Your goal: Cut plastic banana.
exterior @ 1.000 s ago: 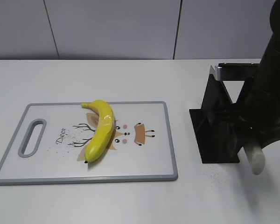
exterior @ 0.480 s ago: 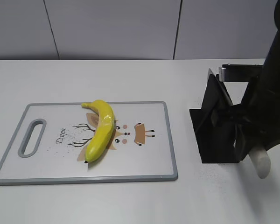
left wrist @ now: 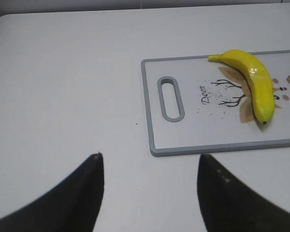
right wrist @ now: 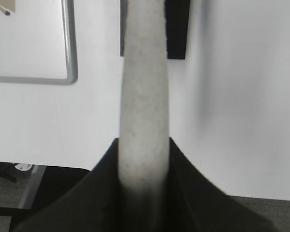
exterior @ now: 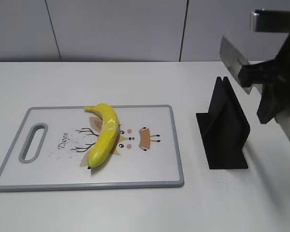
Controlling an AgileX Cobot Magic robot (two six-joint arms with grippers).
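left gripper (left wrist: pixel 150 193): low at bottom edge of left wrist view, jaws spread wide, nothing between them, hovering over the tabletop | right gripper (right wrist: pixel 144 183): raised at right side of exterior view, jaws closed on a pale knife handle (right wrist: pixel 144 92), blade up-left

Lab or robot test bench, not a real kitchen. Plain white surface (exterior: pixel 135 208) backed by bare grey wall panels (exterior: pixel 116 29) with vertical seams. Props look staged: white plastic cutting board with a grey rim and deer cartoon print (exterior: pixel 150 166), glossy yellow toy banana (exterior: pixel 104 135) on it, black angular knife stand (exterior: pixel 224 128) alone beside it (no sink, stove or worktop clutter anywhere).
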